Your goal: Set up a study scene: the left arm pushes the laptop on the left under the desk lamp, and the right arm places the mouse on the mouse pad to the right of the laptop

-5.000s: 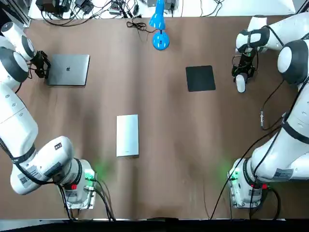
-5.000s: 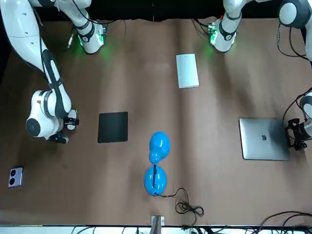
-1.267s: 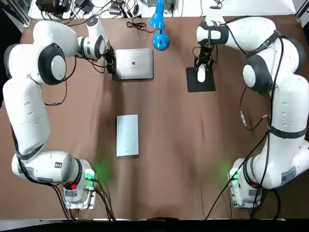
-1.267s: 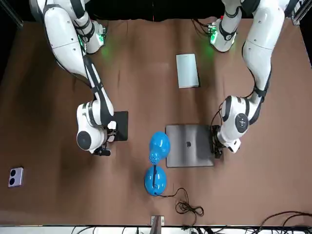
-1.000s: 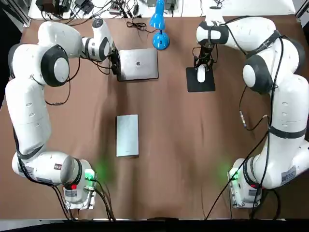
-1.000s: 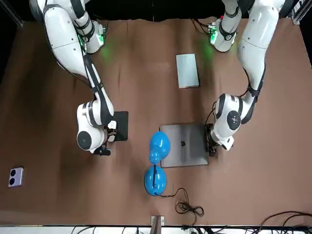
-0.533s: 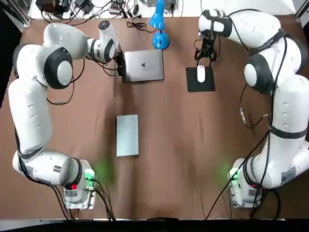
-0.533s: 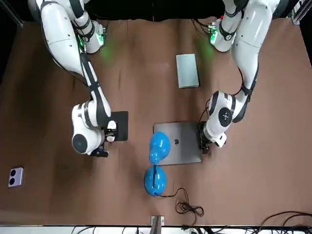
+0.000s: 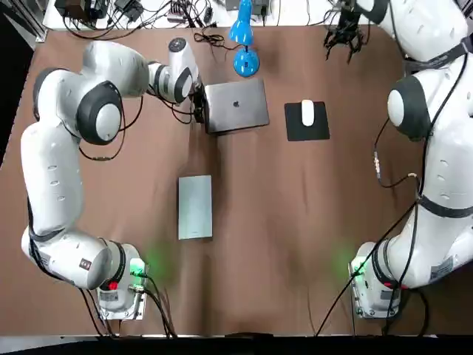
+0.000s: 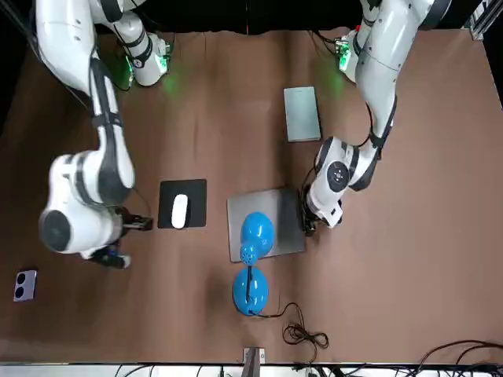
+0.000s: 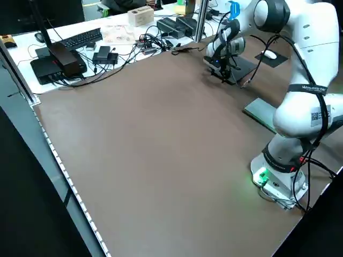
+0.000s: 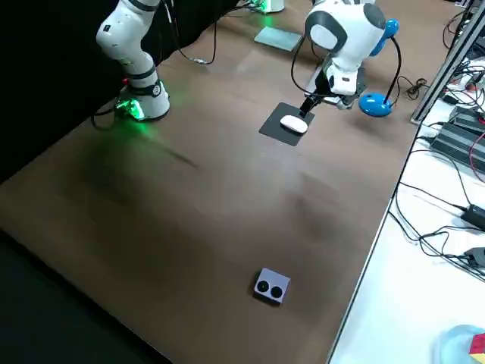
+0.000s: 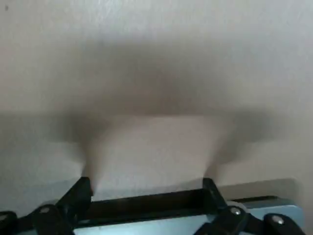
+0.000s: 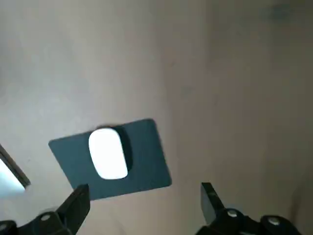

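Observation:
The closed grey laptop (image 9: 236, 106) lies just in front of the blue desk lamp (image 9: 245, 62), its lamp head (image 10: 256, 236) hanging over the lid. My left gripper (image 9: 198, 111) is low at the laptop's left edge, fingers spread open; in the left wrist view that edge (image 13: 146, 208) runs between the fingers (image 13: 80, 192). The white mouse (image 9: 307, 112) rests on the black mouse pad (image 9: 316, 130), right of the laptop. My right gripper (image 9: 344, 37) is open and empty, raised above the table's far right; its wrist view looks down on the mouse (image 14: 108, 152).
A pale grey flat slab (image 9: 195, 207) lies mid-table, nearer the arm bases. A small grey box with two dark circles (image 10: 23, 285) sits near the far right corner. The lamp's cable (image 10: 302, 334) coils behind its base.
My left gripper has pushed the laptop further right, under the lamp head. My right gripper has let go of the mouse on the pad and risen away toward the far edge.

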